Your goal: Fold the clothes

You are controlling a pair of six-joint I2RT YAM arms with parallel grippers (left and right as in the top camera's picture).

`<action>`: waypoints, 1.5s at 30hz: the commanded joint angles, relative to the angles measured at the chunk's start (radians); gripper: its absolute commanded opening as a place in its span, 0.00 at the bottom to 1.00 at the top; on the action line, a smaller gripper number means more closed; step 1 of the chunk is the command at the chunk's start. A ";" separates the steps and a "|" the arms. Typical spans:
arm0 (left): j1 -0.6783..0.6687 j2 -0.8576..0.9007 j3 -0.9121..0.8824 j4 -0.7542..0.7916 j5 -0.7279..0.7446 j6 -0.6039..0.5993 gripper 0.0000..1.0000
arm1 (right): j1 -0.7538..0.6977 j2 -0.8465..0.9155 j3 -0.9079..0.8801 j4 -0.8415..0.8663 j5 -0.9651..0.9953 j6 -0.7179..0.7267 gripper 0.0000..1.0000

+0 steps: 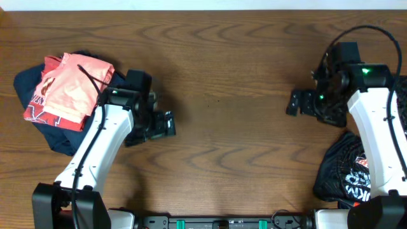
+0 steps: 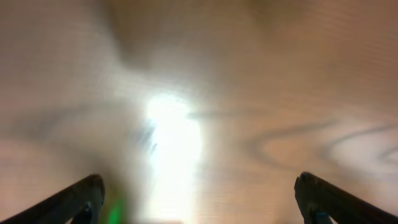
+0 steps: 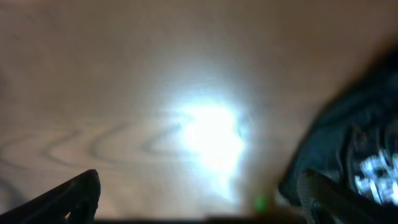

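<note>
Now, left end effector (image 1: pixel 162 124): over bare tabletop (image 1: pixel 229 76), just right of the folded pile.
Left grip state: in wrist view the left end effector (image 2: pixel 199 180) has its fingers (image 2: pixel 74 200) spread wide, out to both lower corners. Nothing btwn them, empty.
Right end effector (image 1: pixel 296 102): over bare wood, upper right, pointing toward centre.
Right grip state: in wrist view the right end effector (image 3: pixel 199 179) has its fingers (image 3: pixel 68 198) wide apart, gripping nothing.
Orange shirt (image 1: pixel 67 89): folded, far left of tabletop, lying on the navy garment, w/ white lettering along its left edge.
Navy garment (image 1: pixel 57 137): under the orange shirt, sticking out at top, left and bottom. Left arm (image 1: pixel 105 143) overlaps its right edge in overhead view.
Black garment (image 1: pixel 346 172): crumpled heap at lower right edge of tabletop, white/red print showing, partly behind right arm (image 1: pixel 375 133).
Black garment, wrist view (image 3: pixel 348 137): fills right side of frame, blurred. The right-hand finger doesn't touch it.
Tabletop look: dark wood grain. Both wrist views blurred w/ bright glare patch mid-frame.
</note>
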 commanded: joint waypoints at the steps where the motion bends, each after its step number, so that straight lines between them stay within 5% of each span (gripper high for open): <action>1: 0.005 -0.040 0.006 -0.056 -0.050 0.018 0.98 | -0.020 -0.019 0.003 -0.043 0.021 -0.023 0.99; 6: 0.004 -0.252 -0.050 -0.030 -0.072 0.017 0.98 | -0.019 -0.121 -0.023 -0.027 0.021 -0.020 0.99; 17: -0.047 -1.086 -0.333 0.294 -0.172 0.005 0.98 | 0.040 -0.763 -0.459 0.478 0.232 0.040 0.99; 22: -0.047 -1.292 -0.335 0.281 -0.172 0.006 0.98 | 0.040 -0.935 -0.539 0.408 0.226 0.040 0.99; 30: -0.047 -1.364 -0.335 0.277 -0.172 0.006 0.98 | 0.040 -0.996 -0.540 0.152 0.227 0.045 0.99; 45: -0.047 -1.364 -0.335 0.277 -0.172 0.006 0.98 | 0.040 -0.996 -0.540 0.155 0.227 0.045 0.99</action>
